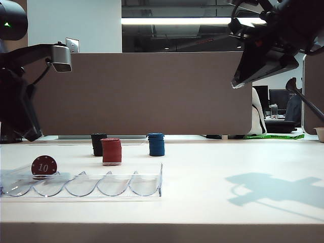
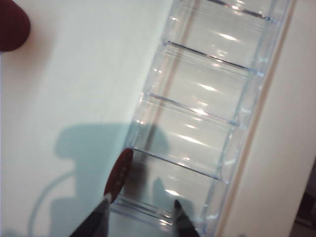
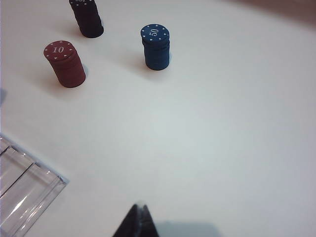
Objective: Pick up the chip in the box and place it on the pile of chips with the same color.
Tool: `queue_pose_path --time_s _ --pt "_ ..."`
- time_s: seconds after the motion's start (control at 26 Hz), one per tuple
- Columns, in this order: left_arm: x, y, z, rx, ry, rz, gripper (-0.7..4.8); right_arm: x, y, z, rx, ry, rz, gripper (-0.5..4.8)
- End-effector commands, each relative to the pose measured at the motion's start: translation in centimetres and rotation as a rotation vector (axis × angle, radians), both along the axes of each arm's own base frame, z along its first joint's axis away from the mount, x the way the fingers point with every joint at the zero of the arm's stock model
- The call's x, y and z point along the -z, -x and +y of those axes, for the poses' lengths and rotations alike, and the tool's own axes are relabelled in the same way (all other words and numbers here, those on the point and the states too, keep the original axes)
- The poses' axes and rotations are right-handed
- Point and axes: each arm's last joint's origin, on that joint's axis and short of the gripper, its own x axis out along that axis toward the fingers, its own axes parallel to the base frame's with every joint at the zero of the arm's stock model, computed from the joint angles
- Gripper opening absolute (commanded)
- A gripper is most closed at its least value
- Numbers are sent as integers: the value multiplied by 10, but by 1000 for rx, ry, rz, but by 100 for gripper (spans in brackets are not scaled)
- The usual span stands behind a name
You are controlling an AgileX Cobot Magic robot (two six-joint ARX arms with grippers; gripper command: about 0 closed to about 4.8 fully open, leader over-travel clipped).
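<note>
chip stacks: 3 (image 1: pixel 111 151); loose chip: 1 (image 1: pixel 44 166); tray: 1 (image 1: pixel 152 190); tray slots: 5

You are looking at an office-style lab: behind the white tabletop (image 1: pixel 212 172) a brown fabric partition panel (image 1: pixel 147 93) is standing, ceiling strip lights (image 1: pixel 177 21) are glowing above that panel, and dark computer monitors (image 1: pixel 277 97) are sitting to its right.

I see bright overhead light, arm shadows on the table (image 1: pixel 212 167), glare streaks on the box (image 2: pixel 207 98), left wrist view soft.
</note>
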Motion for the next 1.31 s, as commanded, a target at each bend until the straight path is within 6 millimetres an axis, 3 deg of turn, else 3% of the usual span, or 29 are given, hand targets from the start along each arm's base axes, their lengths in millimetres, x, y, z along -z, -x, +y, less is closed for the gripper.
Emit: queue_pose_path --time_s 0.04,1.31 --pt "-1 -3 -1 7 10 -17 162 -3 -1 1 -4 -12 -23 -6" --pt "26 -23 -4 2 3 12 161 -3 -1 1 -3 -10 -26 -6"
